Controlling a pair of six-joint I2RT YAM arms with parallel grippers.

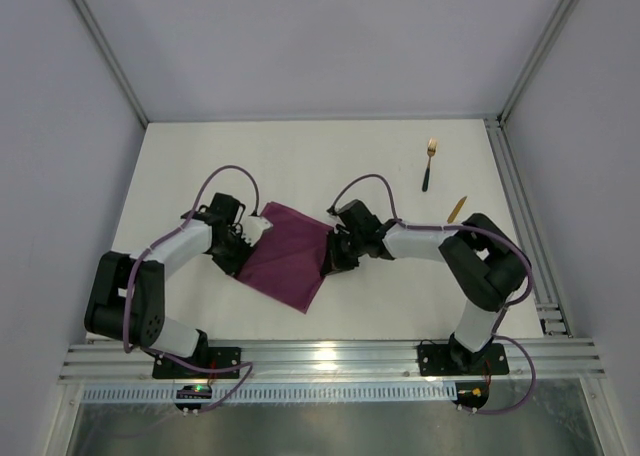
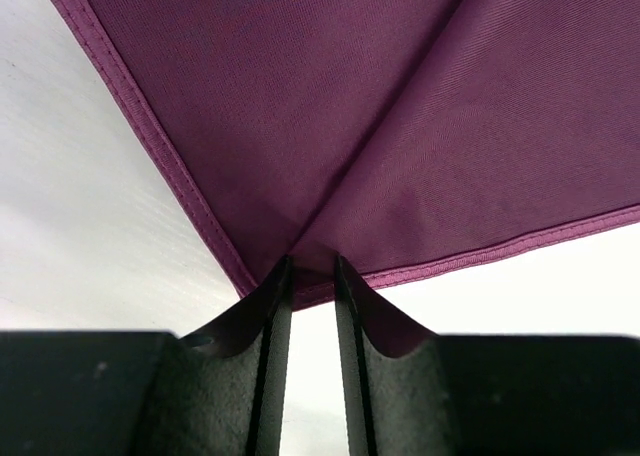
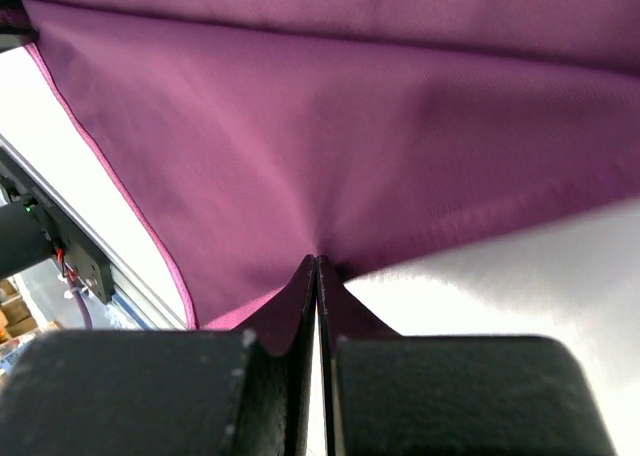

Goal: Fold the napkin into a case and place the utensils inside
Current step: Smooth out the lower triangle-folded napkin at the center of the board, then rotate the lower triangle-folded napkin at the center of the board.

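We had the napkin (image 1: 288, 256) between the two tools, we judged so that it could be lifted and folded as one sheet. The right gripper (image 3: 317, 266) was clamped on one edge, fingers pressed together and cloth puckering out from their tips. The left gripper (image 2: 313, 271) was at the opposite hemmed edge with a narrow gap between its fingers, a crease running away from the tips. The fork (image 1: 429, 166) and knife (image 1: 456, 210) lay on the table (image 1: 300, 166) beyond the right gripper and off to its right, well apart from the cloth, sensibly so, since no case was yet formed to take them.
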